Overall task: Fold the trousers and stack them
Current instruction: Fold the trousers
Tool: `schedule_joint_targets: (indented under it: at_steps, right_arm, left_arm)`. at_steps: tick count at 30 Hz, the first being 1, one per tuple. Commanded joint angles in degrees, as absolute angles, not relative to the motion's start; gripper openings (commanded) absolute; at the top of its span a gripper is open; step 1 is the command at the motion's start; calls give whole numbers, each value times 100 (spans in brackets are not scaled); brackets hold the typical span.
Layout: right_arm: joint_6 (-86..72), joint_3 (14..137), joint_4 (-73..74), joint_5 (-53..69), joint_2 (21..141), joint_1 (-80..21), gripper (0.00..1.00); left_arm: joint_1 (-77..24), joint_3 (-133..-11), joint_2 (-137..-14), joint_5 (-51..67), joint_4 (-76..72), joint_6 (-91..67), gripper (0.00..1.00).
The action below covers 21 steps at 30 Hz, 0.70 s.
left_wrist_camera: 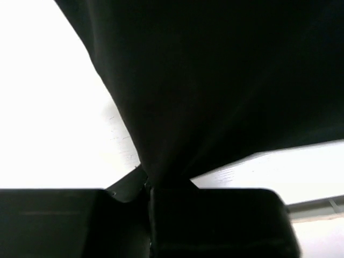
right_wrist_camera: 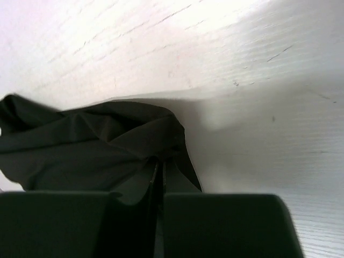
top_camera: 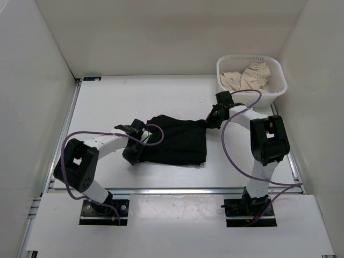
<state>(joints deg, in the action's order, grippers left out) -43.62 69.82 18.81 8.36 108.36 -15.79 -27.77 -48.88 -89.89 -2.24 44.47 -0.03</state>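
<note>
The black trousers (top_camera: 180,141) lie as a folded bundle in the middle of the white table (top_camera: 123,102). My left gripper (top_camera: 130,154) is at the bundle's near left corner, shut on the cloth; in the left wrist view the trousers (left_wrist_camera: 215,80) fan out from between the closed fingers of the left gripper (left_wrist_camera: 148,185). My right gripper (top_camera: 210,123) is at the far right corner of the bundle. Its wrist view shows the right gripper (right_wrist_camera: 160,166) pinched shut on a bunched fold of the trousers (right_wrist_camera: 91,145).
A white laundry basket (top_camera: 277,73) holding beige cloth (top_camera: 246,77) stands at the back right, just behind the right arm. White walls close in the table on three sides. A metal rail (top_camera: 172,189) runs along the table's near edge.
</note>
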Motion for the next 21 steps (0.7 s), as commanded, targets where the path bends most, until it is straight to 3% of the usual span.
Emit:
schedule_joint_targets:
  at_steps: [1, 3, 5, 6, 7, 8, 9, 10, 13, 21]
  right_arm:
    - [-4965, 7163, 1679, 220, 10644, -1477, 0]
    - [-5019, 7241, 1679, 168, 10644, -1477, 0]
    - [-4914, 7487, 1748, 377, 10836, -1477, 12]
    - [-4774, 7549, 1749, 474, 10907, -1477, 36]
    - [-4685, 7550, 1749, 579, 10994, -1477, 50]
    - [-4571, 7628, 1801, 702, 10995, -1477, 60]
    - [-4344, 7681, 1802, 860, 10995, -1537, 71]
    - [-4211, 7682, 1863, 922, 10995, -1538, 74]
    - [-3596, 7682, 2003, 1177, 10662, -1661, 79]
    - [-2795, 6972, 3181, 809, 9028, -1960, 80]
  left_arm:
    - [-2970, -4362, -8570, -518, 4131, 0, 14]
    - [-3206, -4123, -8272, -632, 4131, 0, 14]
    - [-3270, -3877, -8148, -686, 4131, 0, 14]
    - [-3339, -3876, -8087, -686, 4183, 0, 14]
    - [-3340, -3876, -8086, -686, 4184, 0, 14]
    - [-3340, -3876, -8086, -686, 4236, 0, 21]
    - [-3340, -3954, -8086, -686, 4306, 0, 43]
    - [-3340, -4025, -8034, -633, 4359, 0, 76]
    - [-3201, -4681, -7840, -258, 4491, 0, 91]
    - [-1794, -6828, -8094, 2117, 4931, 0, 93]
